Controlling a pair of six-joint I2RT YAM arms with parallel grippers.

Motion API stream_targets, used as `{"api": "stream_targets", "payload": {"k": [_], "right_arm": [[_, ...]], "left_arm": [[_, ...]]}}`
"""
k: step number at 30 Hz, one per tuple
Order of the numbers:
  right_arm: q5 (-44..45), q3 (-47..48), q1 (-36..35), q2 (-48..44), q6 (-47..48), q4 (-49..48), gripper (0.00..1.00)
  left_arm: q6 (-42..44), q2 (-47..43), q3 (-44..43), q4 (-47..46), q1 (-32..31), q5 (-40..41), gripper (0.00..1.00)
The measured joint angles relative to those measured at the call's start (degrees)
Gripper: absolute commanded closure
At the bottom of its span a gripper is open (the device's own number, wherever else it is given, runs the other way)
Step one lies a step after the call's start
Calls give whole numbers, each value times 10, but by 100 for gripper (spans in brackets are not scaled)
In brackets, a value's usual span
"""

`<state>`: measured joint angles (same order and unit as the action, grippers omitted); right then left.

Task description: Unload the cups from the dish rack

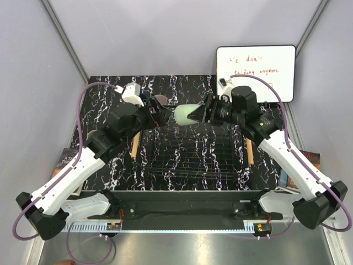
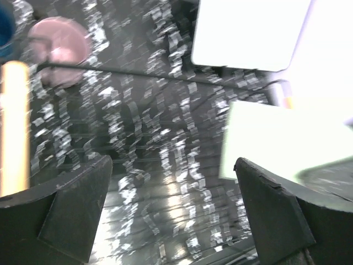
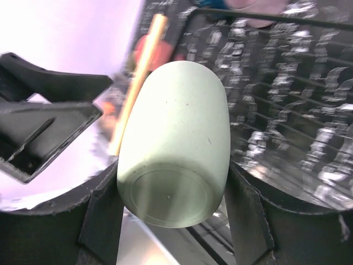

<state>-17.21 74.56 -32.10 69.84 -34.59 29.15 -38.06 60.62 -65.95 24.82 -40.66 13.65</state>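
Note:
My right gripper [image 1: 199, 113] is shut on the mint green cup [image 1: 185, 114] and holds it on its side in the air over the far edge of the dish rack [image 1: 190, 157]. In the right wrist view the cup [image 3: 176, 138] sits base-first between the two fingers. My left gripper [image 1: 159, 116] is open and empty, facing the cup from the left, a small gap away. The left wrist view is blurred; the mint cup [image 2: 276, 143] shows beside its right finger [image 2: 278, 215]. A pink cup [image 2: 59, 48] and a dark blue cup [image 2: 5, 25] stand beyond the rack.
The rack has wooden bars on its left [image 1: 134, 144] and right [image 1: 249, 150]. A whiteboard [image 1: 255, 72] leans at the back right. Books lie at the table's left edge [image 1: 66, 160] and right edge [image 1: 309, 163].

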Motion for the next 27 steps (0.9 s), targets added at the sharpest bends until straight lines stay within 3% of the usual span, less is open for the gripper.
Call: {"api": "stream_targets", "payload": {"k": [11,19,27], "right_arm": [[-219,-141,69,54,-259,-389,100],[-277,-145,69,67,-343,-535,100],[-327,-145,69,96,-389,-604,100]], "left_arm": [[-13,-62,70,-179,29,-112,1],[-26,-64,75,-250,40,-173,1],[-65,-33,82,-325,54,-247,4]]}}
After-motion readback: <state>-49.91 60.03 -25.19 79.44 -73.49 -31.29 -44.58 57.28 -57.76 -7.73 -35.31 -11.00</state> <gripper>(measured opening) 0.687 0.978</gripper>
